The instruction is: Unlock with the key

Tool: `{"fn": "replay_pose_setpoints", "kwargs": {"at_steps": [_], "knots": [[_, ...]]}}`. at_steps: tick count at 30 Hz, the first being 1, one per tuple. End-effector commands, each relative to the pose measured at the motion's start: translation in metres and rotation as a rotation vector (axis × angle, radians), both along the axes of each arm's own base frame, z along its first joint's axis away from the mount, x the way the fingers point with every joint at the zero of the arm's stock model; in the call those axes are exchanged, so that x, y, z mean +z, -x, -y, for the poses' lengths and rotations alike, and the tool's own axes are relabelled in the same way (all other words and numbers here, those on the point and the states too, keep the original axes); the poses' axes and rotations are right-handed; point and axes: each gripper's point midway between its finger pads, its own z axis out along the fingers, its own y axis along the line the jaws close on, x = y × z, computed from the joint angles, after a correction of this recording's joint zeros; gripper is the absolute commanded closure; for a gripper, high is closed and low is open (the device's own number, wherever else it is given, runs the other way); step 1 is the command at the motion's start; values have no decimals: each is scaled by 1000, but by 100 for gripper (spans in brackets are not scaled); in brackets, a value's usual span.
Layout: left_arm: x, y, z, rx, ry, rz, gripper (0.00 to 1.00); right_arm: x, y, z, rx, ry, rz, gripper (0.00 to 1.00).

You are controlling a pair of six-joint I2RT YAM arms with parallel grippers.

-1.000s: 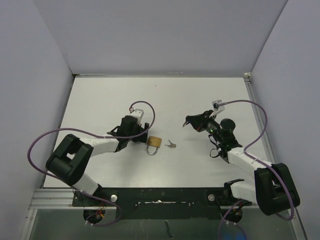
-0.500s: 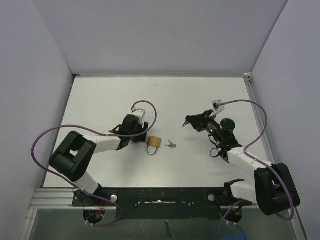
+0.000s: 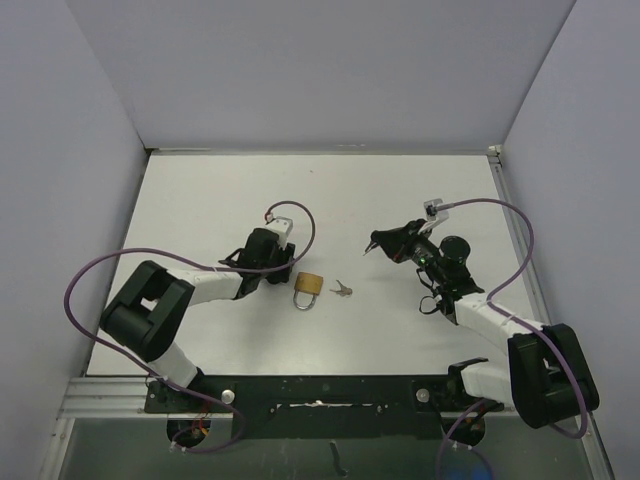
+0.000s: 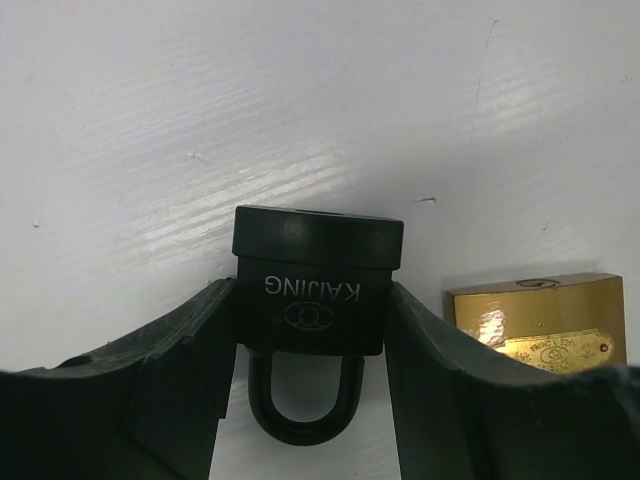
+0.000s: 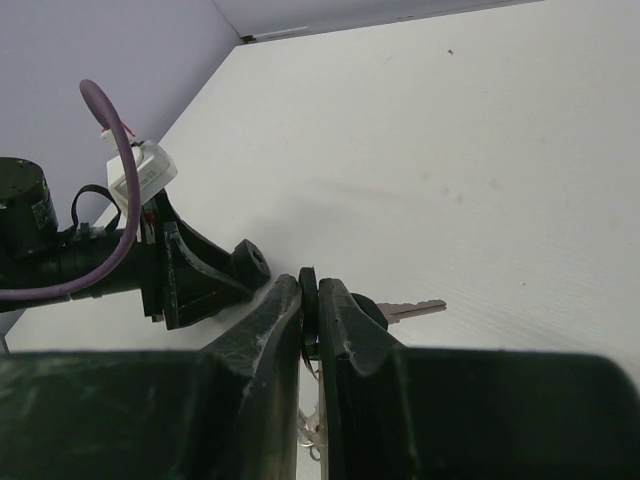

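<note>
Starting at the left of the white table (image 3: 200, 200), the left gripper (image 3: 278, 268) lies low over the surface with a black padlock (image 4: 318, 270) between its fingers (image 4: 190, 350). From the wrist view the two dark fingers sit flush against either side of the lock's body, with no gap showing, so they look to be pinching it. White lettering on the body reads "KAIJING", upside down from that camera, with a small oval emblem beneath it. The lock's black shackle curves back toward the wrist, both legs seated in the body.

Just beside the gripper's far finger lies a brass padlock (image 4: 540, 320), flat on the table. Its face carries an engraved plate, but the writing is too small to make out. A little further right, apart from both locks, a small bunch of spare keys (image 3: 342, 290) lies on the table.

Over on the right, the right gripper (image 5: 312, 290) hangs well away from the locks, its fingers (image 5: 270, 330) pressed together on the dark head of a key (image 5: 412, 308). The silver blade sticks out sideways past the fingers. I can read no marking on it.
</note>
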Motion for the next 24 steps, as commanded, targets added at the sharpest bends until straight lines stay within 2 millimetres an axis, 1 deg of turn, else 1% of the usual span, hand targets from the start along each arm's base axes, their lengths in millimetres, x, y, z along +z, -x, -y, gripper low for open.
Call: {"fn": "replay_pose_setpoints", "kwargs": {"at_steps": [1,3,5,9,11,12,14,18,20,21,24], "knots": [[36,-17,22,-57,93,115,100,32,-9,-5,14,-13,100,100],[63,-22,31,-81,163,207,100,33,-10,-6,17,-12,100,100],[97,-27,42,-122,246,326,100,36,-10,-6,16,-13,103,100],[157,-22,60,-211,416,562,100,43,-8,-11,20,8,124,100],[176,-16,65,-254,486,658,100,47,-7,-13,15,25,137,100],[182,-13,68,-273,509,698,100,48,-7,-14,5,34,144,100],[191,-6,72,-316,549,764,100,52,-4,-16,-2,47,166,100],[195,7,80,-386,596,867,100,60,-1,-19,-26,65,207,100],[187,13,91,-457,570,873,100,63,1,-19,-37,70,231,100],[183,19,99,-513,547,884,100,65,2,-19,-43,70,238,100],[173,34,124,-608,469,929,100,72,4,-19,-50,73,271,100]]}}
